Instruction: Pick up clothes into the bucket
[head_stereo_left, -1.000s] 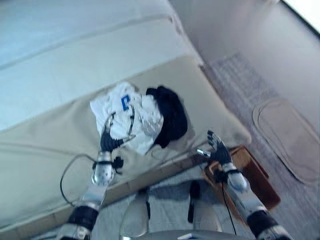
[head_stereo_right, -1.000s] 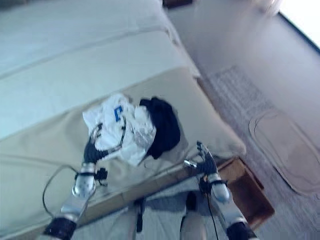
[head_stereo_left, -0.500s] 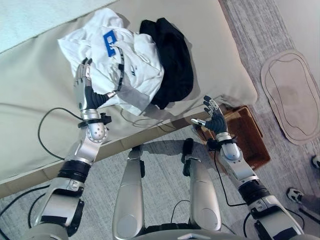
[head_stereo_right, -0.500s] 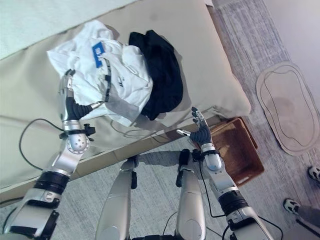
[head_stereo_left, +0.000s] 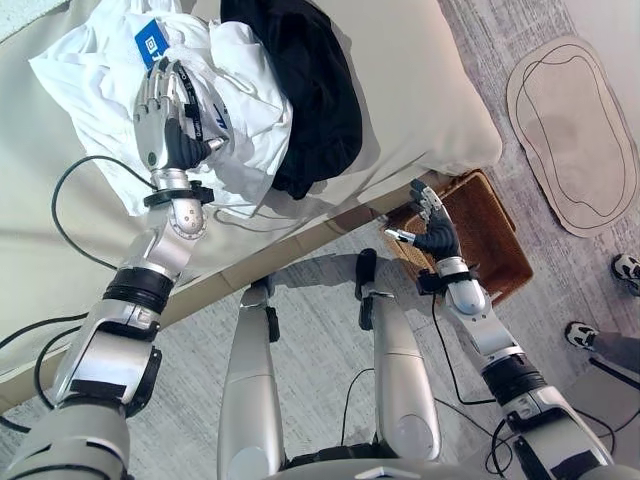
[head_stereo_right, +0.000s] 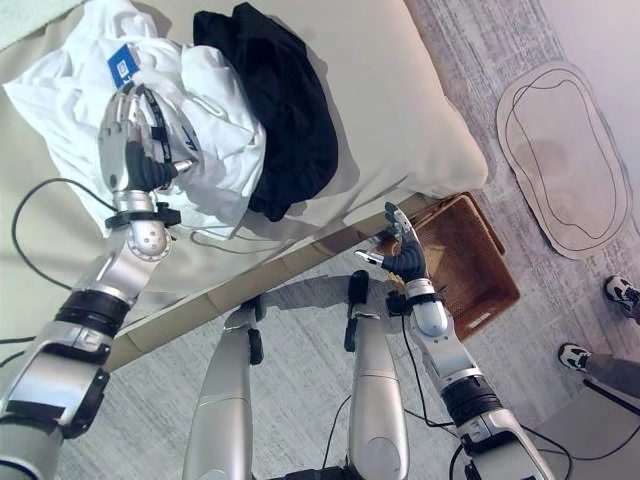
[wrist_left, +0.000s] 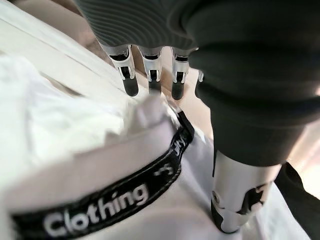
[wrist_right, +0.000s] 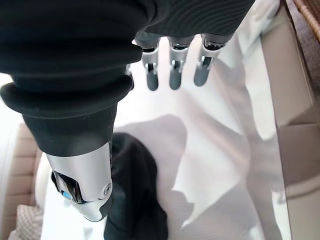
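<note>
Reaching over the crumpled white garment with the black printed strap, I have my left hand above it with straight, slightly spread fingers; nothing is gripped, and I cannot tell whether the tips touch the cloth. The white garment lies on the beige bed cover, and the bunched black garment lies touching it on the side toward my right. My right hand hangs loose and apart-fingered, holding nothing, off the bed's edge and just beside the brown woven wicker basket on the floor. I judge this the approach to the first grasp, with no clothing in the basket yet. Next I need to lower the left hand, close on a thick fold, then carry it across to the basket.
</note>
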